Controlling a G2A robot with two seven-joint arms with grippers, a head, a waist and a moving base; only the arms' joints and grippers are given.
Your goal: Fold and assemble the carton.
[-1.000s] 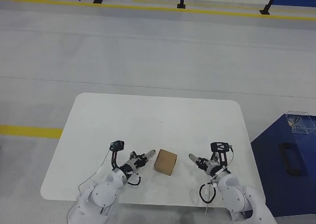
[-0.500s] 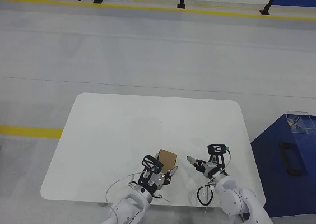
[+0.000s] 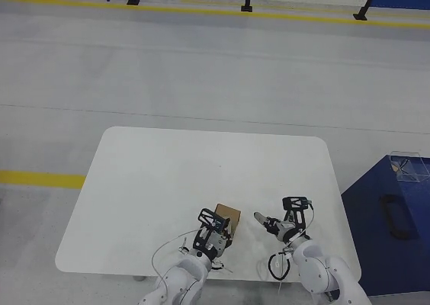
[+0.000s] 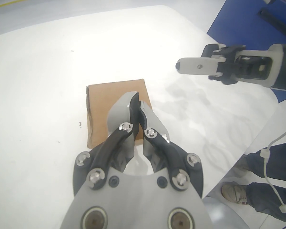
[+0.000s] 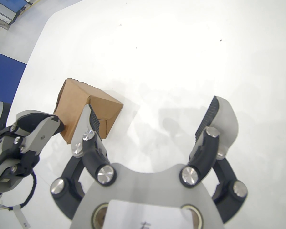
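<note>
The small brown cardboard carton [image 3: 228, 213] sits on the white worktop [image 3: 200, 160], already boxed up, with a folded end flap facing the right gripper [image 5: 151, 103]. That gripper waits just beside the carton, clear of it, its fingers [image 5: 219, 110] wide apart. The left gripper [image 4: 135, 98] sits at the carton's robot-facing side, fingers [image 4: 124, 106] pressed together over its top edge. To do this step well, I'd push with those closed fingers against the carton's robot-facing side while the right gripper stays still and open. A second ago the left gripper lay beside the carton, opposite the right one. It has since swung round, and the carton has been nudged slightly.
</note>
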